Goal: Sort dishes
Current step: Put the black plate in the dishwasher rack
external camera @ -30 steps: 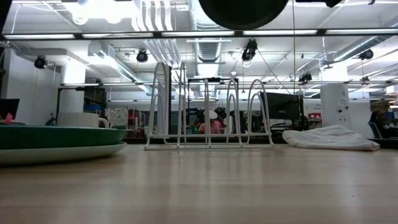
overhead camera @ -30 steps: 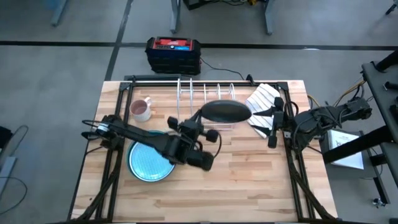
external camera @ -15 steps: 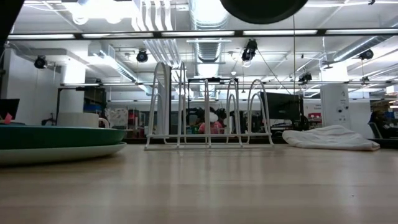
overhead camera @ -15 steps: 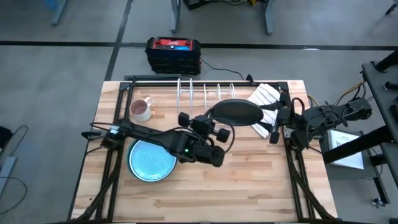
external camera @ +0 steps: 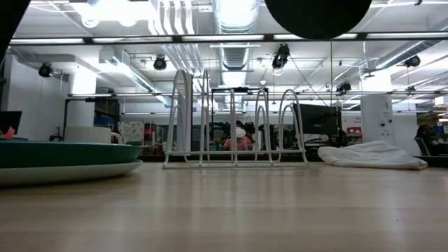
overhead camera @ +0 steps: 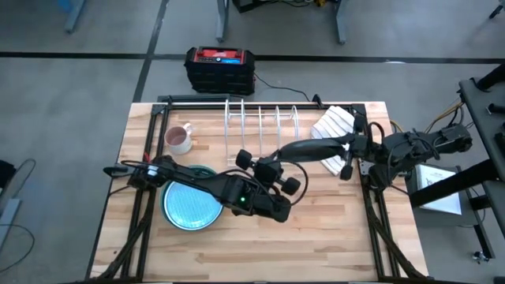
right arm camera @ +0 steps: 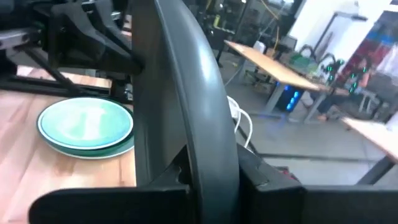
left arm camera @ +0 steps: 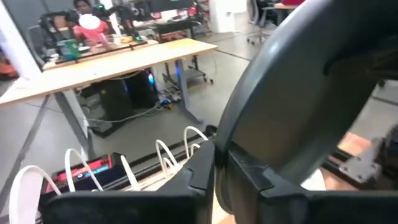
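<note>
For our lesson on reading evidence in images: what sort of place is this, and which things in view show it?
Most likely a robotics lab or workshop. The low view shows exposed ceiling ducts and strip lighting over an open hall; the left wrist view shows a workbench with equipment; a wooden table carries a wire dish rack.

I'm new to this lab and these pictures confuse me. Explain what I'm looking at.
Two dark robot arms work at a wooden table. One picture looks straight down, one looks level across the tabletop, and two come from cameras on the arms' wrists. On the table are a wire rack, a mug, a striped cloth and stacked teal plates. Above it, a dark plate is clamped on both sides: the left tool grips one rim, the right tool the other. It looks like a handover.
</note>
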You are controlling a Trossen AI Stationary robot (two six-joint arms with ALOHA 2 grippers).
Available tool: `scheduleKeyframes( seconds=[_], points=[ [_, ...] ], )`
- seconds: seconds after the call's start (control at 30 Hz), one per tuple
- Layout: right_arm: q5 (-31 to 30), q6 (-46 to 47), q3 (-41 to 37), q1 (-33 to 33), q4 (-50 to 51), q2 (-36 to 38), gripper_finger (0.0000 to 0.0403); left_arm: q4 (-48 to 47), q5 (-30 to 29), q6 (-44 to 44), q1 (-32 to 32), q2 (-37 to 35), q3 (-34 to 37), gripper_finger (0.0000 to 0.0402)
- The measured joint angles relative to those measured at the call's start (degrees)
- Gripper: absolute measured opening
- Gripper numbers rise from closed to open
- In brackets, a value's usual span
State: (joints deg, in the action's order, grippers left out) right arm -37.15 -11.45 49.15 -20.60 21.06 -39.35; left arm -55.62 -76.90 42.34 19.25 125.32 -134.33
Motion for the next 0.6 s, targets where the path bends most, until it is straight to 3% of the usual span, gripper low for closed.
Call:
scheduleKeyframes(
  seconds=[0.23,0.4,0.6],
  points=[
    [2.3,-7.7,0.1,0.3,1.8,0.9,0.0029,-1.2,10.5,-6.0,0.0,-0.5,-0.7,0.0102],
    [9.6,-11.3,2.2,0.3,3.4,1.4,0.0029,-0.9,13.6,-11.0,0.7,-0.4,-0.7,0.015],
    [15.9,-14.7,5.9,0.3,7.4,0.2,0.0029,3.9,17.9,-17.7,2.3,-0.2,-0.3,0.0169]
  ],
)
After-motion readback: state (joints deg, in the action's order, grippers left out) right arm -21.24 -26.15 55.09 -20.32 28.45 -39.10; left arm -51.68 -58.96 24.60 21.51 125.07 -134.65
